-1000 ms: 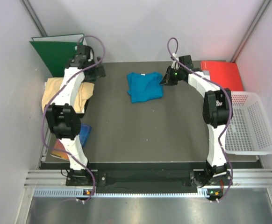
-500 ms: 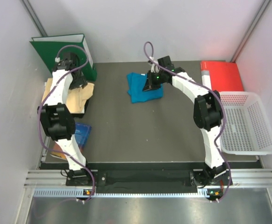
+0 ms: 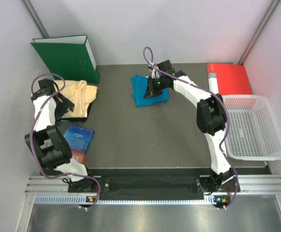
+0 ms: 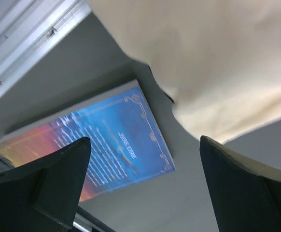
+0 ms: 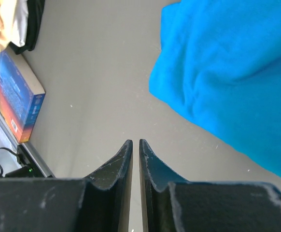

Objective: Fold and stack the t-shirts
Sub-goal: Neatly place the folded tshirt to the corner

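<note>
Jaws first: the left jaws stand spread wide with nothing between them. The right jaws are all but pressed together, a thin slit left, pinching nothing.

Overhead now. The teal shirt (image 3: 141, 94) lies bunched at the back middle of the surface (image 3: 145, 140), and the right arm (image 3: 198, 94) reaches across with its wrist above the shirt's right half. On the left edge the yellow shirt (image 3: 78, 93) sits crumpled, partly over something dark and flat, just in front of the upright green binder (image 3: 63, 55). The left arm (image 3: 43, 113) is bent beside it. A book (image 3: 78, 140) lies nearer the bases, and a red folder (image 3: 230, 77) and white basket (image 3: 254, 128) line the right side. From up here neither pair of jaws can be read.

The left wrist camera fills that in: two dark fingers (image 4: 49, 193) far apart, open air between. Pale yellow cloth covers the top right, and whether its edge brushes one fingertip I cannot tell. Below it lies the book's blue-and-orange cover, the print too small to read.

The right wrist camera corrects the overhead impression. The fingers (image 5: 114, 169) point at bare grey surface, and the teal cloth fills the upper right, just beside the tips and untouched. Far left, the book's edge and a corner of yellow cloth peek in.
</note>
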